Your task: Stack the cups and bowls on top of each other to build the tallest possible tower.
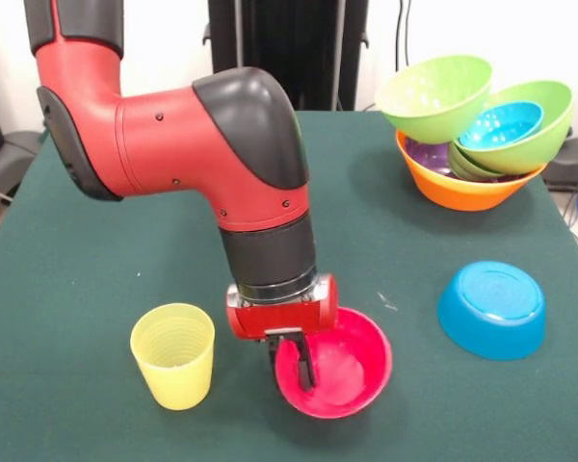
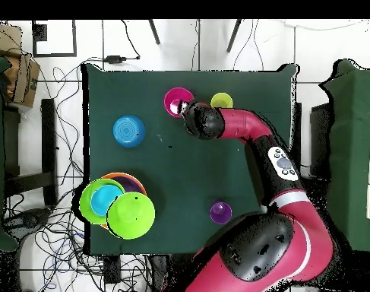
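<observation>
My gripper [image 1: 291, 358] stands at the left rim of the pink-red bowl [image 1: 347, 371], with one finger [image 1: 305, 366] inside it and the other outside, open around the rim. The bowl sits low at the table's near edge, tipped a little. The ribbed yellow cup [image 1: 173, 354] stands upright just left of the gripper. The tower [image 1: 462, 188] at the back right is an orange bowl holding a purple bowl [image 1: 426, 154], green bowls [image 1: 435, 96] and a blue bowl [image 1: 501, 125]. In the overhead view the gripper [image 2: 186, 109] is beside the pink-red bowl [image 2: 175, 99], and the purple cup [image 2: 220, 212] stands near my base.
A second blue bowl [image 1: 491, 308] lies upside down to the right of the pink-red bowl, and it also shows in the overhead view [image 2: 129, 130]. The green table [image 1: 96, 250] has cables and furniture around its edges.
</observation>
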### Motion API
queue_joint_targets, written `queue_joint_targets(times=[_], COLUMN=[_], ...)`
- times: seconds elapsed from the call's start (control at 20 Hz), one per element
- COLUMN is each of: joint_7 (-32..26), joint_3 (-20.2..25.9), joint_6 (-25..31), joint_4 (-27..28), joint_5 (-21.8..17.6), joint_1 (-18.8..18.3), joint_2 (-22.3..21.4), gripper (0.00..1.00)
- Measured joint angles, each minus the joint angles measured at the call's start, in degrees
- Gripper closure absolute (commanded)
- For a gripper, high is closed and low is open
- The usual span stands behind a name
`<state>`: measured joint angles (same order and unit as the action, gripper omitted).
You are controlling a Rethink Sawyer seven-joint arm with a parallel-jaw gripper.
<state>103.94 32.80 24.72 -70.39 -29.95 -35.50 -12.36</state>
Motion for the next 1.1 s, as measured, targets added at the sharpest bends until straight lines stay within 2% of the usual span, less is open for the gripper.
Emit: queue_joint_targets(times=[0.4, 0.7, 0.95, 1.1], joint_7=[0.0, 0.0, 0.0, 0.1], joint_3=[0.6, -0.9, -4.1, -6.2], joint_6=[0.0, 0.2, 4.8, 10.7], joint_4=[0.6, 0.2, -2.7, -3.9], joint_5=[0.0, 0.1, 3.0, 5.9], joint_1=[0.8, 2.9, 7.4, 10.8], joint_2=[-0.7, -3.2, -10.5, -16.1], gripper=[1.00, 1.00, 1.00, 1.00])
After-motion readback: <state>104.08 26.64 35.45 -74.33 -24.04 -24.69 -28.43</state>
